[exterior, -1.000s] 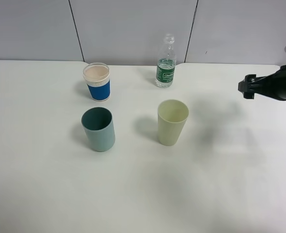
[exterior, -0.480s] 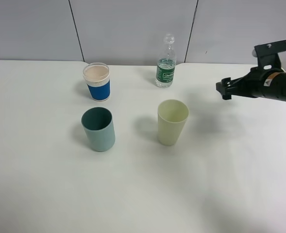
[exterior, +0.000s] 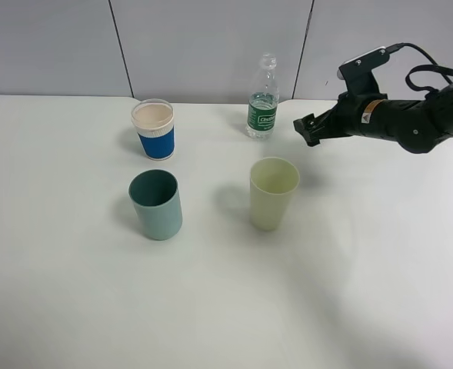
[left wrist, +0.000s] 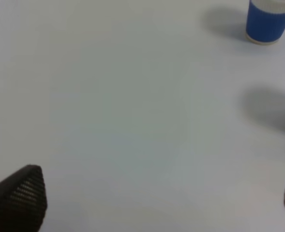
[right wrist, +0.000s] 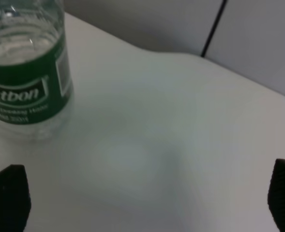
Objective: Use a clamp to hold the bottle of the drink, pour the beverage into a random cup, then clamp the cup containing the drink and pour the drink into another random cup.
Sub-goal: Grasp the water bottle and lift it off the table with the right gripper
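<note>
My right pincer (exterior: 305, 129) near the bottle (exterior: 262, 104), fingers spread apart, nothing held.
Bottle upright at the back of the tabletop (exterior: 364, 269), apart from my pincer. Blue-banded cup (exterior: 155, 131) stands behind the teal tumbler (exterior: 157, 205). My left pincer (left wrist: 154, 203) is spread wide too, empty, above the tabletop.
</note>
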`<act>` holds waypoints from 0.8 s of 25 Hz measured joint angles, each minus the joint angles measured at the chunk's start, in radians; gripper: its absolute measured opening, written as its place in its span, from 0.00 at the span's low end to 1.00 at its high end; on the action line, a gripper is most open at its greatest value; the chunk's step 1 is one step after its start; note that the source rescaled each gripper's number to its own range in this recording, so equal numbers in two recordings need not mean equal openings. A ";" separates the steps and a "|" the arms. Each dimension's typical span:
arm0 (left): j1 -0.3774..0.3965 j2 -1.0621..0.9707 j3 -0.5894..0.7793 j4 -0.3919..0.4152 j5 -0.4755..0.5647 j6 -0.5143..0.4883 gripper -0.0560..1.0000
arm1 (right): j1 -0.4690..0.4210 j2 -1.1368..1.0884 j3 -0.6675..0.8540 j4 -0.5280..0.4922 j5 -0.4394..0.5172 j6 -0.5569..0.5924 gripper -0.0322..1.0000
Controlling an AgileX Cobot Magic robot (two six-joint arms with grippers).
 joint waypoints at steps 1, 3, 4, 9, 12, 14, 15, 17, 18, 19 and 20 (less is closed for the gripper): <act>0.000 0.000 0.000 0.000 0.000 0.000 1.00 | 0.004 0.014 -0.012 -0.011 -0.020 0.000 0.97; 0.000 0.000 0.000 0.000 0.000 0.000 1.00 | 0.008 0.037 -0.031 -0.031 -0.057 0.015 0.97; 0.000 0.000 0.000 0.000 0.000 0.000 1.00 | 0.008 0.045 -0.042 -0.044 -0.080 0.032 0.97; 0.000 0.000 0.000 0.000 0.000 0.000 1.00 | 0.008 0.096 -0.074 -0.129 -0.166 0.185 0.97; 0.000 0.000 0.000 0.000 0.000 0.000 1.00 | 0.008 0.112 -0.081 -0.152 -0.189 0.260 0.97; 0.000 0.000 0.000 0.000 0.000 0.000 1.00 | 0.008 0.119 -0.083 -0.156 -0.201 0.281 0.96; 0.000 0.000 0.000 0.000 0.000 0.000 1.00 | 0.008 0.123 -0.087 -0.163 -0.205 0.284 0.95; 0.000 0.000 0.000 0.000 0.000 0.000 1.00 | 0.008 0.134 -0.095 -0.191 -0.208 0.287 0.90; 0.000 0.000 0.000 0.000 0.000 0.000 1.00 | 0.008 0.138 -0.104 -0.212 -0.205 0.287 0.88; 0.000 0.000 0.000 0.000 0.000 0.000 1.00 | 0.008 0.143 -0.113 -0.235 -0.204 0.287 0.86; 0.000 0.000 0.000 0.000 0.000 0.000 1.00 | 0.008 0.148 -0.123 -0.252 -0.198 0.287 0.85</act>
